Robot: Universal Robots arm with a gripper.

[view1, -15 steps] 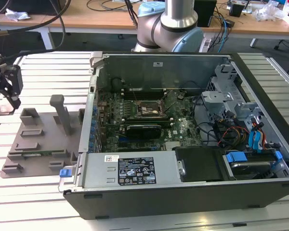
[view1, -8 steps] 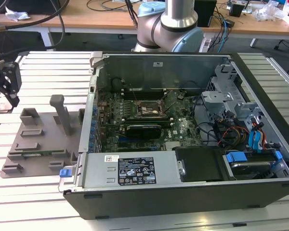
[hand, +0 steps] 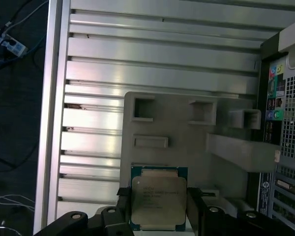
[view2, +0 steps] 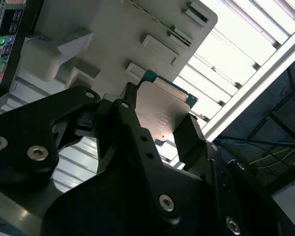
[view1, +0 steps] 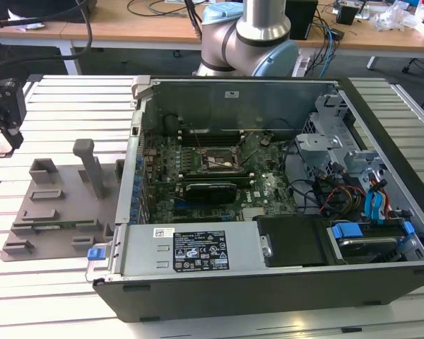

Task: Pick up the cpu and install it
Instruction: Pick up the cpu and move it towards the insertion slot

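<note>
**Chip clamped in my fingers, out by the tray**

I grip the small flat square cpu with the silvery metal top point(hand: 158, 196) by two opposite edges, between the black fingers point(view2: 189, 132) of my gripper point(view2: 162, 123). The first wrist view cuts off the chip's near edge, and the fingers cover its sides in both wrist views. It touches nothing beneath. Below it, off to one side, lies the grey plastic tray with upright posts point(hand: 187, 147).

In the exterior view my gripper point(view1: 0, 138) sits at the exterior view's left edge, partly cut off, near the tray. On the tray's other side stands the open black computer case point(view1: 268, 296). It holds the green motherboard point(view1: 268, 191) and its black-framed square socket point(view1: 219, 161), well apart from the cpu. Everything rests on a slatted aluminium table point(view1: 71, 106). A wooden desk strewn with cables point(view1: 113, 21) runs behind.
</note>
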